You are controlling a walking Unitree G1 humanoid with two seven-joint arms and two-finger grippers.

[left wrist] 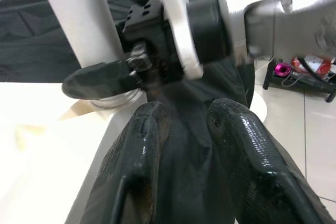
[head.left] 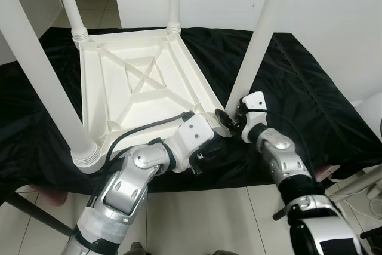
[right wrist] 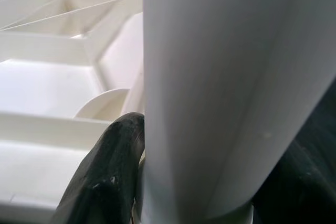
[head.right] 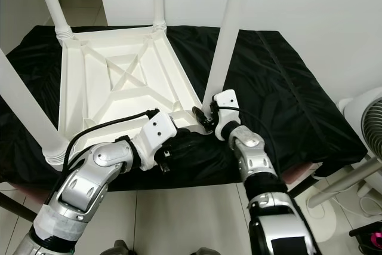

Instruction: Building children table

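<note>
Table leg (head.left: 258, 40) clamped by right gripper (head.left: 230, 119)

All four white legs (head.left: 262, 34) run past the top edge.

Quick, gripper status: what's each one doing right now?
Left gripper: jaws open, holding nothing, over the black cloth beside the tabletop corner.
Right gripper: jaws shut on the near-right table leg at its base.

A white plastic children's table (head.left: 140, 85) lies upside down on black cloth (head.left: 298, 100), four legs (head.left: 258, 34) pointing up.
</note>
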